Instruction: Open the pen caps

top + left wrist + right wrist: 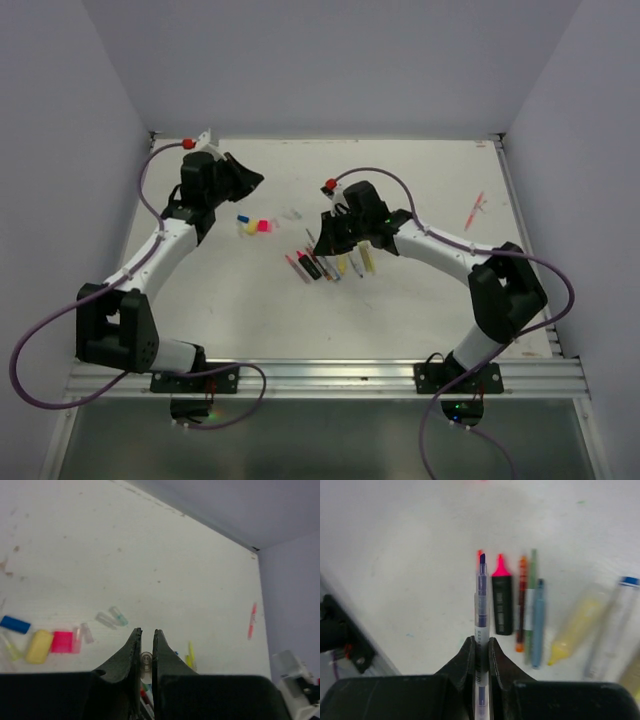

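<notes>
Right claw (481, 641) clamped on purple-tipped pen (481, 595), cap off, long axis crosswise to the jaws, parallel to the pens (502, 600) on the worktop (395, 555) beneath. Left claw (146, 631) pinches what looks like a pale clear cap (146, 660). Loose pen caps (62, 641) lie just on its near side.

No readable text anywhere. Dark print on the clear pen (481, 605) and a faint marking on the black highlighter (502, 605) in the right wrist view, both too blurred to make out.
</notes>
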Tool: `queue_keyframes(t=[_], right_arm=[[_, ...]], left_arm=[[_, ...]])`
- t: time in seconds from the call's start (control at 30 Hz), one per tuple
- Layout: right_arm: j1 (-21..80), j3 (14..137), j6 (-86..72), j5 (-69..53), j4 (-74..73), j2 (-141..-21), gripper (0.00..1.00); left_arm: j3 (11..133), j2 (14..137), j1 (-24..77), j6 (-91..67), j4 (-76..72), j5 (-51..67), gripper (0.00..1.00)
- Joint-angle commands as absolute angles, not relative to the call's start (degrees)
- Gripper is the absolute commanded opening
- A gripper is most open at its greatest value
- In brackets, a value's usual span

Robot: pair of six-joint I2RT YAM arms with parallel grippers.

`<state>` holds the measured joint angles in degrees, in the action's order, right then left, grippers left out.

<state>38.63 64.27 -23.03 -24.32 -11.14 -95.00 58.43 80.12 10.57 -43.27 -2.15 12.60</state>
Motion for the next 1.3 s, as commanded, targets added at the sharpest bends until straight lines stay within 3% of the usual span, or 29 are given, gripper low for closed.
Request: queue_keyframes(t=[0.0,0.07,0.3,0.57,0.97,1.2,1.27], right_arm=[[35.60,69.16,-16.19,-4.88,-22.92,-91.23,0.00],[34.55,70.13,-13.54,3.90,-28.72,-91.93,0.00],[30.85,66.45,-15.12,14.23,-30.50,-92.02,0.00],[30.41,65.83,-16.87,18.54,-29.88,-94.65,0.00],[28.04,65.22,-16.96,15.56,-27.25,-99.67,0.00],[27.95,65.21,-16.44,13.28,-26.54,-101.69,0.02],[27.86,65.39,-16.44,13.18,-26.54,-102.30,0.05]], left_arm=[[55.82,78.66,9.76,-38.85,8.25,0.28,0.00],[54.50,78.40,9.49,-38.50,10.72,-4.99,0.00],[49.66,78.57,9.23,-38.93,11.95,-12.21,0.00],[46.41,84.55,7.91,-39.73,10.73,-11.95,0.00],[48.34,92.63,6.59,-41.48,5.98,-9.49,0.00],[50.36,95.18,5.89,-42.45,5.36,-9.05,0.30],[50.62,95.36,5.63,-42.63,5.27,-9.14,0.34]])
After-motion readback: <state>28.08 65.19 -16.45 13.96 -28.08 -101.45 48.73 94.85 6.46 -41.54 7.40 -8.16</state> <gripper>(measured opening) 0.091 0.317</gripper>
